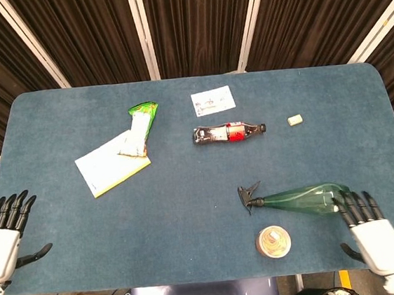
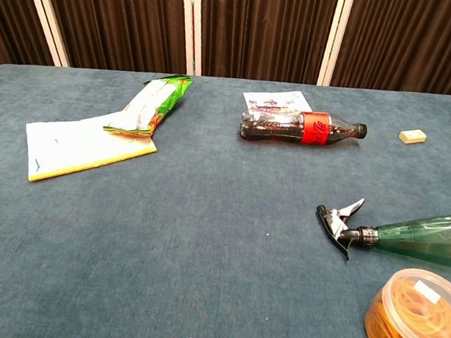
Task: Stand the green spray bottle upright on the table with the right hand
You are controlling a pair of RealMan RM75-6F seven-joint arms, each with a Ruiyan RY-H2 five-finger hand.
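Note:
The green spray bottle lies on its side on the blue table, black trigger head pointing left and wide base to the right; the chest view shows the green spray bottle at the right edge. My right hand hovers open at the table's near right edge, fingers spread, fingertips just over the bottle's base end. My left hand is open at the near left edge, holding nothing. Neither hand appears in the chest view.
A round tub of orange rubber bands sits just in front of the spray bottle. A cola bottle lies mid-table, with a card, an eraser and a snack bag further back, and a notepad to the left.

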